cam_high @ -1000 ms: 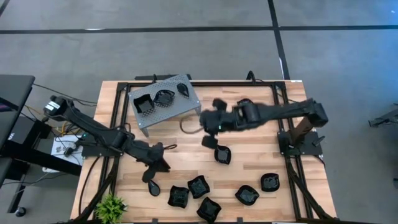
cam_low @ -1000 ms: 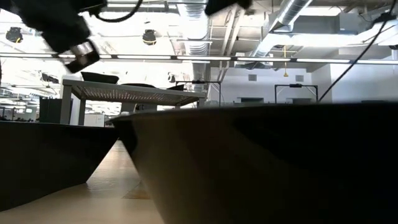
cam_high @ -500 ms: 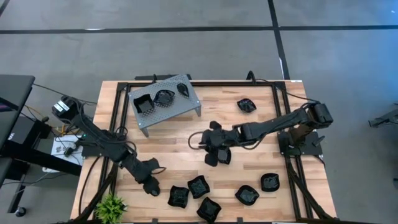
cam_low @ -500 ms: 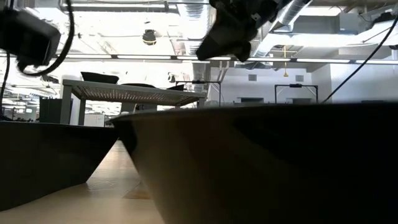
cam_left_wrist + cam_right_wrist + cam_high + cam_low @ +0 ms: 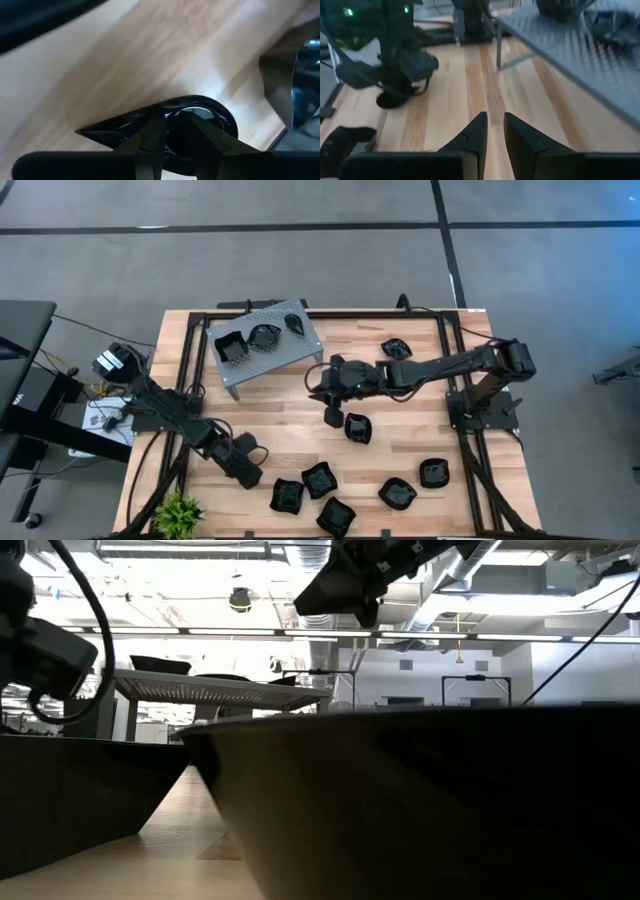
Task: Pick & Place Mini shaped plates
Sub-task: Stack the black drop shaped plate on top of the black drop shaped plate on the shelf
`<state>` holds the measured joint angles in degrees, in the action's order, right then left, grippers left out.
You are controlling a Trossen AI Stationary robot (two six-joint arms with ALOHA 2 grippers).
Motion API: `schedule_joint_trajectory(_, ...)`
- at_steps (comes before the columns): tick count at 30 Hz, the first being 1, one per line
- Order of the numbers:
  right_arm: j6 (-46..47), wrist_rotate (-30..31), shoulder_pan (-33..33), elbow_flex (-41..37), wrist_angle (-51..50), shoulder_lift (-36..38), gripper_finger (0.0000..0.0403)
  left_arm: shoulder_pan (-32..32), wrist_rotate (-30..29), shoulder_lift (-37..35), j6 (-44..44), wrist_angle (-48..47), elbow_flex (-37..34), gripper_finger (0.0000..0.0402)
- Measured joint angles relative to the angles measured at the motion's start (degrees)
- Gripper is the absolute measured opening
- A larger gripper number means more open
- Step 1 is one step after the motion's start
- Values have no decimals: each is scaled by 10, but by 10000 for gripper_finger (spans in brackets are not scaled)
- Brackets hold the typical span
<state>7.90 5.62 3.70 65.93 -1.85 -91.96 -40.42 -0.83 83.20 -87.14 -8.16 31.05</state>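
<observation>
Left arm: runs from the left edge of the high view down toward the lower left, folded low over the wooden surface.
Left tool: pressed down at a teardrop plate; in the left wrist view its fingers straddle the plate's rim, closed partway onto it.
Right arm: reaches from the right edge of the high view across to mid-frame, stretched nearly flat.
Right tool: hangs above the surface at centre, just right of the grey tray; fingers nearly together with a thin gap, nothing between them in the right wrist view.
Plates on tray: three, in the upper left of the high view.
Plates on surface: one just below the right tool, one at upper right, a cluster along the bottom edge.
</observation>
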Motion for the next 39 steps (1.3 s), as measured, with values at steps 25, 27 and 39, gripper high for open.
schedule_joint_trajectory(25,-85,-29,-47,0,84,0,59,123,-66,-10,578,-2,0,78)
schedule_joint_trajectory(27,-85,-29,-47,0,84,0,59,126,-62,-10,579,-1,1,78)
schedule_joint_trajectory(39,-84,-29,-41,0,61,0,59,62,-25,-11,434,-1,38,66)
